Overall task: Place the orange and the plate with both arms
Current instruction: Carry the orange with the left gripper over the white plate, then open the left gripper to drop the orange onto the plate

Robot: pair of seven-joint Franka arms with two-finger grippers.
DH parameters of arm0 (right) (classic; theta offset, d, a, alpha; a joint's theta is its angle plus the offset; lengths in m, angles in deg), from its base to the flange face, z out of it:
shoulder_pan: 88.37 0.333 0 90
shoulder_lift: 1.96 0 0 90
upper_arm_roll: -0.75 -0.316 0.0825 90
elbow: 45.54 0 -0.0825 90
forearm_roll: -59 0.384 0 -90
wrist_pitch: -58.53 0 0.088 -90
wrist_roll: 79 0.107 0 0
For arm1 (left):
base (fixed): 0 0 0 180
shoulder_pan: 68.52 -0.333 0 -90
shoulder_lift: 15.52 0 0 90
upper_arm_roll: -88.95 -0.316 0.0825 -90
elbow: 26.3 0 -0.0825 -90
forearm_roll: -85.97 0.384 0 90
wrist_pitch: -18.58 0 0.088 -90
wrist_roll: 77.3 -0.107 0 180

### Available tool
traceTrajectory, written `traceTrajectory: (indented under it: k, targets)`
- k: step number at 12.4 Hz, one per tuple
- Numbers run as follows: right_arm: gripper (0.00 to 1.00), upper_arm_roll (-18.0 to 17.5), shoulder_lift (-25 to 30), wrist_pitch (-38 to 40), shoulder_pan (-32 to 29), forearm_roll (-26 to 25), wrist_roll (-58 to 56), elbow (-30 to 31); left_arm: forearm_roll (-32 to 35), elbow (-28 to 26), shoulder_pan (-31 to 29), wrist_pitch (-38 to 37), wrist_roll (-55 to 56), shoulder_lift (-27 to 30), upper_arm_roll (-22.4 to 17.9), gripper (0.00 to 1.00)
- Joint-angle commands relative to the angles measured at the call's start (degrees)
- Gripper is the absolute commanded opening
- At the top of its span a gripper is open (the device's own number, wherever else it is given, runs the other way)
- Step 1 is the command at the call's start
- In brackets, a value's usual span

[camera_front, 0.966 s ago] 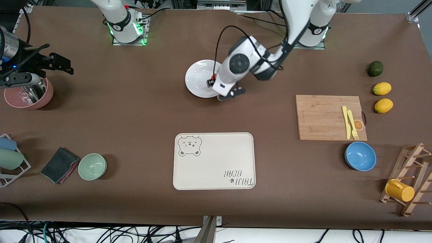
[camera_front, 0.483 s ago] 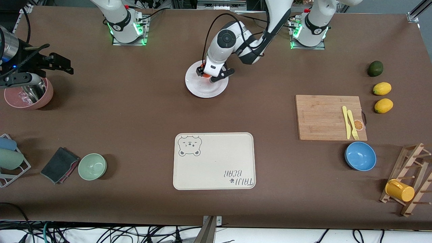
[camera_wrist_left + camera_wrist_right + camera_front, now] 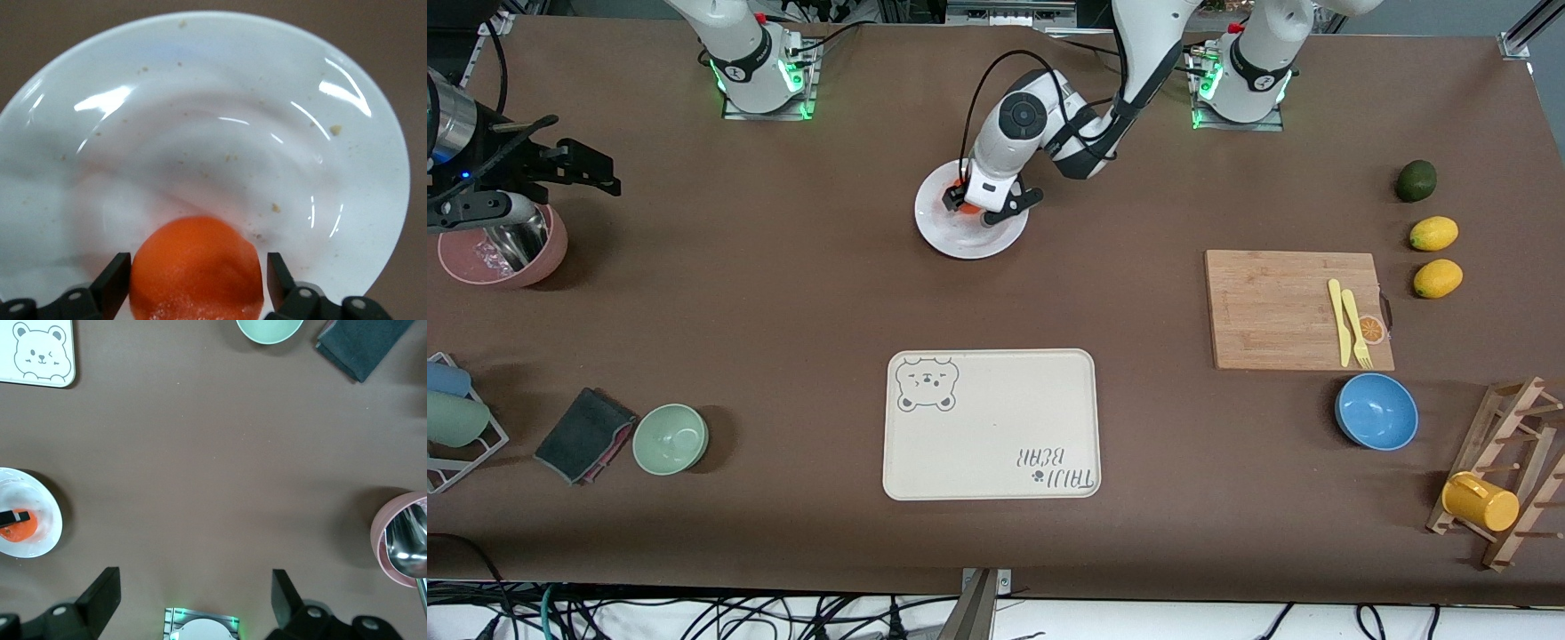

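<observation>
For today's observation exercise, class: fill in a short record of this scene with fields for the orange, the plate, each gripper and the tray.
orange: on the plate, between the open jaws
plate: on the table, near the robots' bases
left gripper: low over the plate, open
right gripper: waiting, open, up over the table
tray: nearer the front camera than the plate

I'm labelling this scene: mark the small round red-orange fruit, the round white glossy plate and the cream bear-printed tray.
small round red-orange fruit (image 3: pixel 195 265): left wrist view, its upper skin.
round white glossy plate (image 3: pixel 960 242): front view, bare rim.
cream bear-printed tray (image 3: pixel 990 418): front view, bare middle.
</observation>
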Motion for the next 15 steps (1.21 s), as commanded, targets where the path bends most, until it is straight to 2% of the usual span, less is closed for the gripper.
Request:
traceTrajectory:
  k: [1,4,5,7,9,12,15]
  targets:
    - [1.00,0.01,0.01,0.95,-0.36,0.93,-1.03,-0.60,-1.27,4.18,-1.42,-5.77,-2.29,-0.35,-0.63,1.00]
    - [1.00,0.01,0.01,0.95,-0.36,0.93,-1.03,-0.60,-0.92,8.57,-4.75,-16.30,-2.64,0.88,-0.90,1.00]
    - [1.00,0.01,0.01,0.87,-0.36,0.93,-1.03,-0.60,1.70,11.46,-6.76,-22.00,-3.78,0.97,-1.16,1.00]
    - [1.00,0.01,0.01,0.95,-0.36,0.93,-1.03,-0.60,7.59,18.49,-12.11,-36.49,-9.73,0.97,-1.07,1.00]
    - [1.00,0.01,0.10,0.95,-0.36,0.93,-1.03,-0.60,7.70,20.97,-20.02,-45.39,-22.53,2.11,-0.72,1.00]
    - [1.00,0.09,0.01,1.30,-0.36,0.84,-1.03,-0.69,8.22,21.33,-32.15,-51.31,-40.30,3.52,-1.33,1.00]
    - [1.00,0.01,0.10,1.39,-0.36,0.84,-1.03,-0.69,15.67,22.29,-42.44,-52.11,-51.22,3.52,-1.34,1.00]
